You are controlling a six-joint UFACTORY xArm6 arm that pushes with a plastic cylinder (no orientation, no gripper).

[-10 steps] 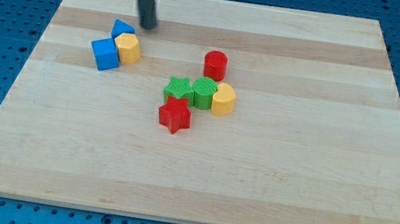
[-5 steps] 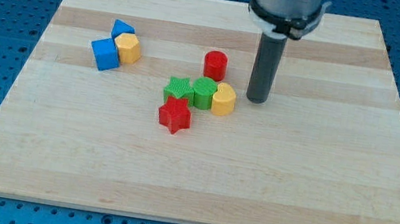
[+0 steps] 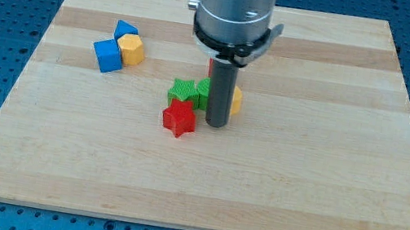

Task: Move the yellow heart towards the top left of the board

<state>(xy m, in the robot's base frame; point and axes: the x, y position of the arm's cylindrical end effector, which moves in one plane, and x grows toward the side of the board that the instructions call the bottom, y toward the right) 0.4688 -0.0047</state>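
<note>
The yellow heart (image 3: 235, 102) lies near the board's middle, mostly hidden behind my rod; only its right edge shows. My tip (image 3: 215, 124) rests on the board just below the heart, at its lower left. Left of the rod a green block (image 3: 203, 92) and a second green block (image 3: 182, 92) sit in a row with the heart. A red star (image 3: 179, 118) lies below them, left of my tip. The red cylinder is almost wholly hidden behind the rod.
At the view's upper left sit a blue cube (image 3: 107, 56), a blue triangle (image 3: 125, 29) and a yellow hexagon (image 3: 131, 50), touching each other. The wooden board (image 3: 327, 176) lies on a blue perforated table.
My rod swept from the upper left, past the right of the yellow heart, to a spot just below it. The blocks have not visibly moved.
</note>
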